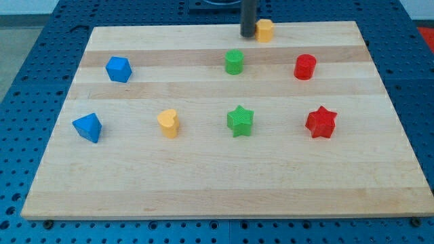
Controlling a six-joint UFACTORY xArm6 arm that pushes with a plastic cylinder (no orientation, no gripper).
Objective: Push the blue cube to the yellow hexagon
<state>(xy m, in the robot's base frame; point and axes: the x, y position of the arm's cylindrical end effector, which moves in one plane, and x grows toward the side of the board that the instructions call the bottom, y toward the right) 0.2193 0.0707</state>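
The blue cube (118, 69) sits at the view's upper left of the wooden board (224, 183). The yellow hexagon (265, 30) sits at the view's top edge, right of centre. My tip (248, 35) stands just left of the yellow hexagon, touching or nearly touching it, and far to the right of the blue cube.
A blue triangular block (88, 127) lies at the left. A yellow heart (168, 123), a green star (240, 120) and a red star (321, 122) form the middle row. A green cylinder (234, 62) and a red cylinder (305, 66) sit above them.
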